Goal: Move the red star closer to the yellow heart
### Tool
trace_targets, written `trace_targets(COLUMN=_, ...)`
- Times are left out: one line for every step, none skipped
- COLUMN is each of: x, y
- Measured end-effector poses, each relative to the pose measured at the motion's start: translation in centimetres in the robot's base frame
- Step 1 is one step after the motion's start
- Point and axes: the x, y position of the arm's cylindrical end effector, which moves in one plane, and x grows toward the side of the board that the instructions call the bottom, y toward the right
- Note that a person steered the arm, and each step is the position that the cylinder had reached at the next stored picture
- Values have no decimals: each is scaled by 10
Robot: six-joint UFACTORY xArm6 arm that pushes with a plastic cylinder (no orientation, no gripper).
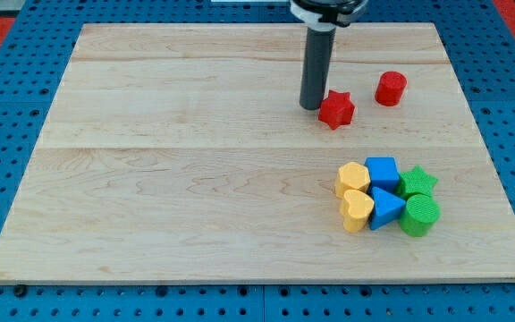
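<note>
The red star lies on the wooden board at the upper right of the view. My tip stands just to the star's left, touching or nearly touching it. The yellow heart lies lower down at the view's right, at the left edge of a cluster of blocks. The star is well above the heart, with bare board and a yellow block between them.
A red cylinder sits to the right of the star. The cluster holds a yellow block, a blue cube, a blue triangle, a green star and a green cylinder.
</note>
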Motion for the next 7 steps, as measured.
trace_targets(x=-16, y=-28)
trace_targets(x=-26, y=-7)
trace_targets(x=-24, y=59)
trace_targets(x=-24, y=107)
trace_targets(x=-3, y=108)
trace_targets(x=22, y=89)
trace_targets(x=12, y=38)
